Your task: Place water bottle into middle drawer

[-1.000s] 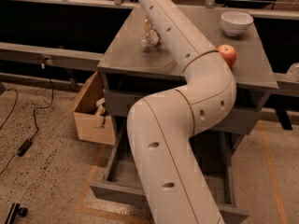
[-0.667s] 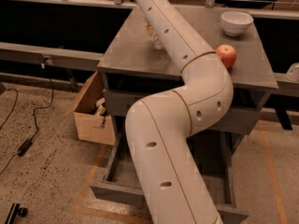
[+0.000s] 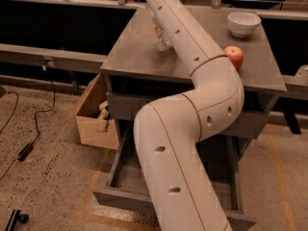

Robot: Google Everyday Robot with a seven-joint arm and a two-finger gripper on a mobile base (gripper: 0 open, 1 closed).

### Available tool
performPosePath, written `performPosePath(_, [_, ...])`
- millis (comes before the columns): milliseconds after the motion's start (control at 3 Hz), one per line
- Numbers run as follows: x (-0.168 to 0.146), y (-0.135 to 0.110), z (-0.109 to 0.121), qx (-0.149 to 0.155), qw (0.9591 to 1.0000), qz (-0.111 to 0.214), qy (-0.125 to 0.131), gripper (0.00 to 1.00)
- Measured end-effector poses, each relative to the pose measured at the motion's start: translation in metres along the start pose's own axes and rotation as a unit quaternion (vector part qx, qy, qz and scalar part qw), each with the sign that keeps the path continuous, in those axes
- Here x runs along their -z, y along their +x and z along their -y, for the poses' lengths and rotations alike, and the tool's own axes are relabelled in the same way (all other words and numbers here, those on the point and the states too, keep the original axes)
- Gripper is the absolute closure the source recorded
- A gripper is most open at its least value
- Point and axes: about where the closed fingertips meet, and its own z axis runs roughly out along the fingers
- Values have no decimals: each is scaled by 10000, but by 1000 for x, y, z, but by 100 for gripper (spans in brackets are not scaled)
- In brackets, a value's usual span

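The water bottle (image 3: pixel 161 38) stands on the grey tabletop (image 3: pixel 130 52), towards the back and near the middle. My white arm (image 3: pixel 192 105) crosses in front of it and hides most of it. The arm rises from the bottom of the camera view, bends near the table's front edge and runs out past the top edge. My gripper is down at the bottle, mostly hidden behind the arm. The middle drawer (image 3: pixel 126 196) is pulled open low under the table. My arm covers most of its inside.
A red apple (image 3: pixel 234 57) lies near the table's front right, touching my arm's elbow in the view. A white bowl (image 3: pixel 243 23) stands at the back right. The upper drawer front (image 3: pixel 126 105) is shut. An open cardboard box (image 3: pixel 96 114) and cables (image 3: pixel 26 148) are on the floor at left.
My upper arm has swung slightly right across the bottle, so less of the bottle shows now. The apple, bowl and drawer have not moved.
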Motion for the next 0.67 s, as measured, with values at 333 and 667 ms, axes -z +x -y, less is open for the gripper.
performPosePath(333, [27,2,-15,-246,9983,305,436,100])
performPosePath(667, [74,11,-40,-4,9956,365,866,100])
